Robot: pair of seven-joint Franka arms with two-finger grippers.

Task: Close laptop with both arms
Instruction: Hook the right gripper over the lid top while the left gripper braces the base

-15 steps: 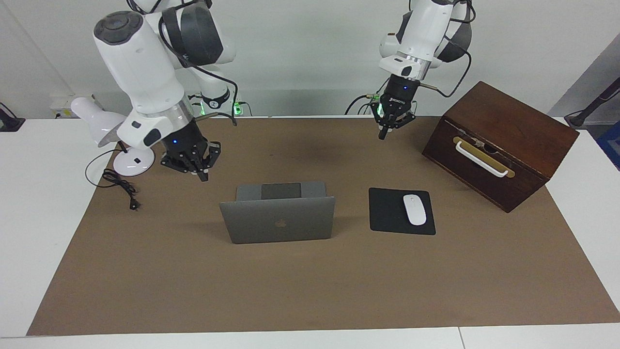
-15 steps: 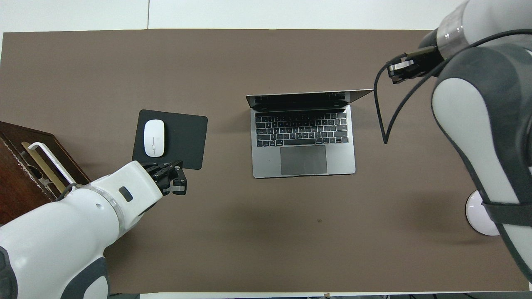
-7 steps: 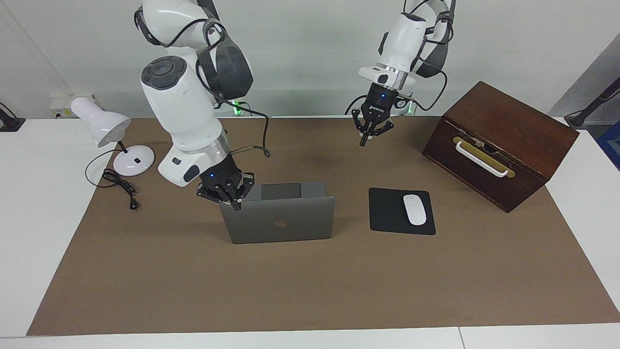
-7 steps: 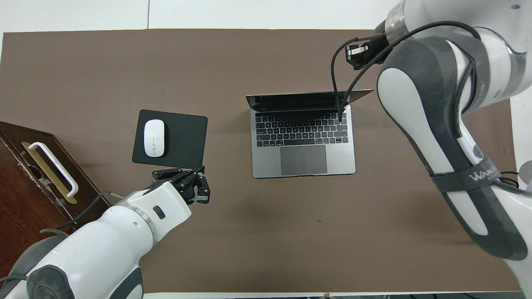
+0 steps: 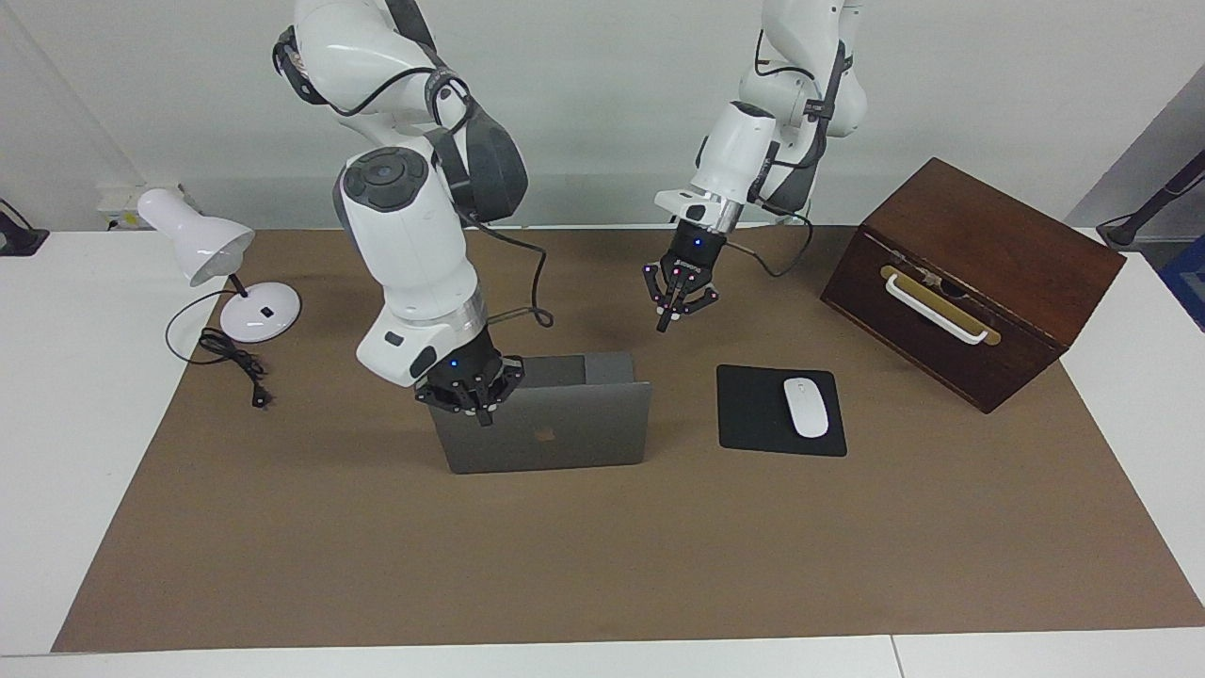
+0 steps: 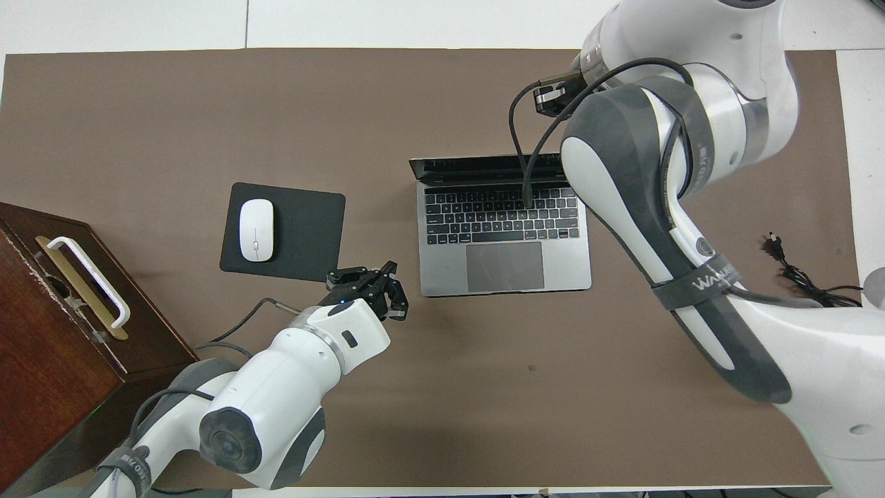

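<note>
The silver-grey laptop [image 5: 555, 428] stands open in the middle of the brown mat, its lid upright with the apple logo facing away from the robots. Its keyboard shows in the overhead view [image 6: 505, 235]. My right gripper [image 5: 471, 395] is shut and empty at the lid's top corner toward the right arm's end, on the logo side. I cannot tell whether it touches the lid. In the overhead view the right arm [image 6: 643, 194] hides it. My left gripper [image 5: 673, 303] is shut and empty, in the air over the mat beside the laptop's base [image 6: 373, 290].
A black mouse pad [image 5: 753, 414] with a white mouse [image 5: 806, 407] lies beside the laptop toward the left arm's end. A dark wooden box [image 5: 970, 282] stands at that end. A white desk lamp [image 5: 202, 247] and its cable [image 5: 235, 363] are at the right arm's end.
My right gripper has moved from near the lamp to the laptop lid's top corner. My left gripper has come down and toward the laptop. The lid has not moved.
</note>
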